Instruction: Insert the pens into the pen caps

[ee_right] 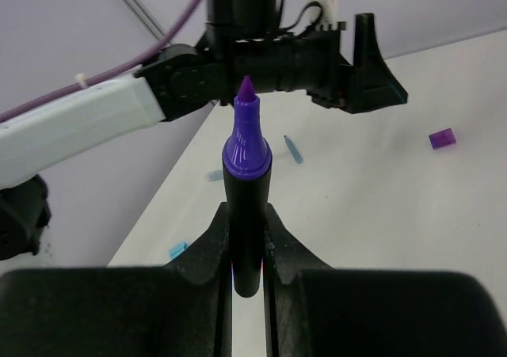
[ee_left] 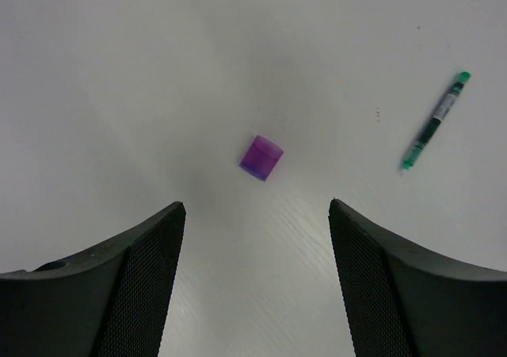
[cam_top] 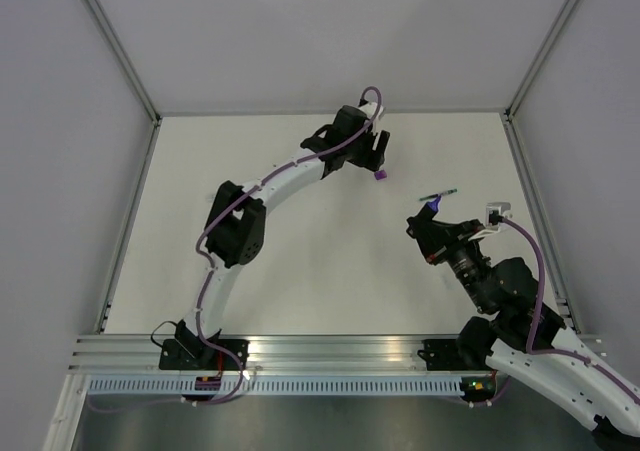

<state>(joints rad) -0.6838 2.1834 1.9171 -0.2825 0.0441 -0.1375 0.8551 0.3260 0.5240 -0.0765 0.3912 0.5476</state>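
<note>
My right gripper (cam_top: 430, 216) (ee_right: 247, 210) is shut on the stubby black-and-purple marker (ee_right: 247, 175), held above the table with its purple tip pointing away from the wrist. My left gripper (cam_top: 376, 157) (ee_left: 255, 206) is open and empty, hovering just short of the tiny purple cap (ee_left: 261, 157), which lies on the table (cam_top: 379, 177) (ee_right: 442, 138). The thin dark green pen (ee_left: 434, 122) lies to the right of that cap (cam_top: 440, 193). A slim bluish pen (ee_right: 294, 149) lies on the table beyond the marker. Two small light blue pieces (ee_right: 215, 175) (ee_right: 177, 251) lie farther left; I cannot tell which is marker or cap.
The white table (cam_top: 300, 291) is walled by grey panels with metal rails at the left (cam_top: 125, 231) and right (cam_top: 535, 201). The left arm (cam_top: 250, 206) arches across the table's middle. In the right wrist view the left arm's wrist (ee_right: 317, 56) stands behind the marker tip.
</note>
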